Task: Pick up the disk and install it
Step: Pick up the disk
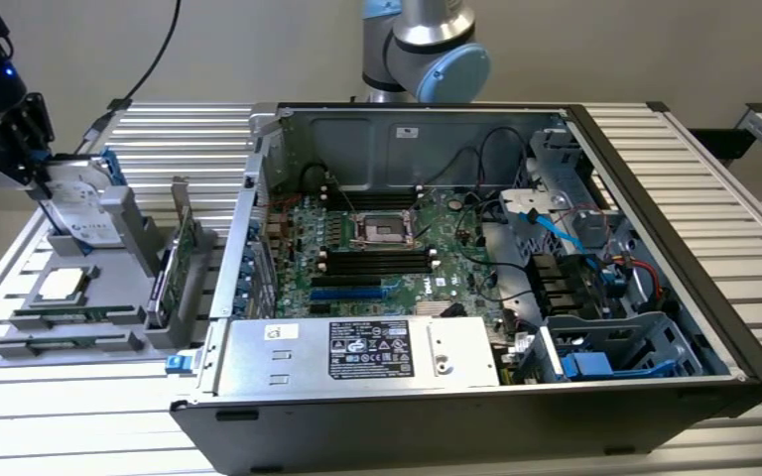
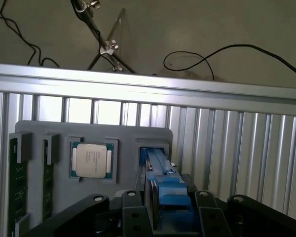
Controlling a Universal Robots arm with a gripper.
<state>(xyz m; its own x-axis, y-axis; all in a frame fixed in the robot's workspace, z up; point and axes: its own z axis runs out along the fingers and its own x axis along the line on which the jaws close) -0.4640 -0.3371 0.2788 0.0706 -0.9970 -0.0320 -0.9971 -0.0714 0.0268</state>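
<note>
Wrist view: the gripper (image 2: 170, 210) clamps the disk (image 2: 160, 167) by its blue carrier. The disk stands upright at the grey holder (image 2: 59, 140).

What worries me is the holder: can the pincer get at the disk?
Probably yes: the disk stands upright in the grey holder, upper edge exposed, the pincer directly at it.

The exterior camera looked down from high and some way off across the open computer case (image 1: 354, 129) toward the base of the arm (image 1: 421, 50), while the wrist camera hung close above the grey holder (image 2: 59, 138), both views sharing that holder, its chip (image 2: 92, 160) and the disk (image 2: 167, 190).
</note>
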